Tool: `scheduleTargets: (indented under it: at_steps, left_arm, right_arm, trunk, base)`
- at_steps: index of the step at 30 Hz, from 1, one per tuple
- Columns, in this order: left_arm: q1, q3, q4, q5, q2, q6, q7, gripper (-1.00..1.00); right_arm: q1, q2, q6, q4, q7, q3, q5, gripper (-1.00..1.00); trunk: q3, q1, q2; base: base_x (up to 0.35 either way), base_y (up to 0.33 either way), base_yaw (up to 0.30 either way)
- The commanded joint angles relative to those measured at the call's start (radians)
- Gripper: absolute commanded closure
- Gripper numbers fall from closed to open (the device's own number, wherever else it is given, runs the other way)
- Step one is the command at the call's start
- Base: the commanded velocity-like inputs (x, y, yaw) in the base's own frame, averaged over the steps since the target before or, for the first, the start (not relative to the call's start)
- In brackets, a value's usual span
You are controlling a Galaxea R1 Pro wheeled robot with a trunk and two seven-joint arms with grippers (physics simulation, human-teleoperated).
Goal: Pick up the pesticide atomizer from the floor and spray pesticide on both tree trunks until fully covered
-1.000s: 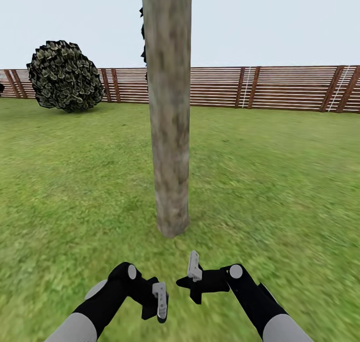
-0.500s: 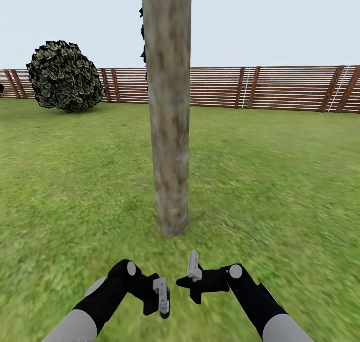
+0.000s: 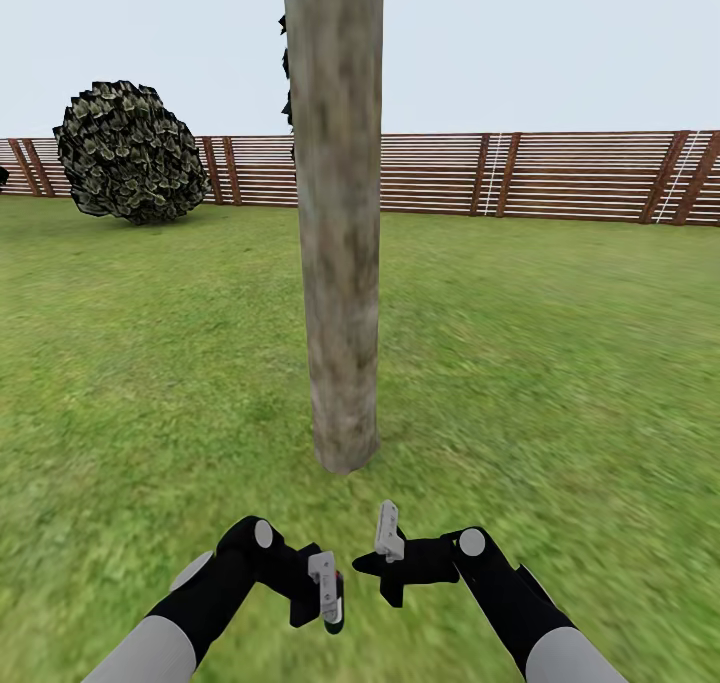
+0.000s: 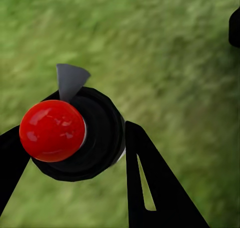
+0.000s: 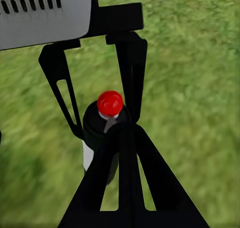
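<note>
The left hand (image 3: 328,591), pinching the red-capped atomizer (image 4: 75,135), has edged inward toward the closed, empty right hand (image 3: 385,553); tree trunk (image 3: 338,263) unsprayed.

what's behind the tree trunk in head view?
Behind the tree trunk: green lawn, then the brown slatted fence, and dark foliage poking out at the trunk's left edge. The fence stretch directly behind the trunk is covered.

atomizer (image 4: 75,135): black body, red cap, grey nozzle, between left gripper's (image 4: 70,153) fingers. tree trunk (image 3: 338,223): upright, mottled grey-tan, on grass (image 3: 560,363).
</note>
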Motion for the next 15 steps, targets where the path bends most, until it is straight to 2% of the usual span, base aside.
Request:
scheduleTargets:
  at_steps: [1, 5, 8, 15]
  left_arm:
    - [0.000, 0.000, -0.002, -0.001, -0.001, 0.010, -0.005, 1.00]
    - [-0.001, 0.000, -0.002, 0.009, -0.003, 0.010, -0.006, 1.00]
    - [0.000, -0.002, -0.001, 0.042, -0.003, 0.006, -0.006, 1.00]
    - [-0.001, -0.002, 0.003, 0.052, -0.003, -0.024, -0.006, 1.00]
  right_arm:
    - [0.000, 0.000, -0.009, -0.001, 0.000, -0.001, 0.010, 1.00]
    - [0.000, 0.000, -0.009, -0.001, 0.000, -0.001, 0.011, 1.00]
    - [0.000, 0.000, -0.009, -0.001, 0.000, -0.002, 0.012, 1.00]
    - [0.000, 0.000, -0.009, -0.001, 0.000, -0.002, 0.012, 1.00]
  trunk:
    - [-0.001, 0.000, 0.000]
    - [-0.001, 0.000, 0.000]
    - [-0.001, 0.000, 0.000]
    - [-0.001, 0.000, 0.000]
  base:
    - [0.000, 0.000, 0.000]
    - [0.000, 0.000, 0.000]
    - [0.000, 0.000, 0.000]
    - [0.000, 0.000, 0.000]
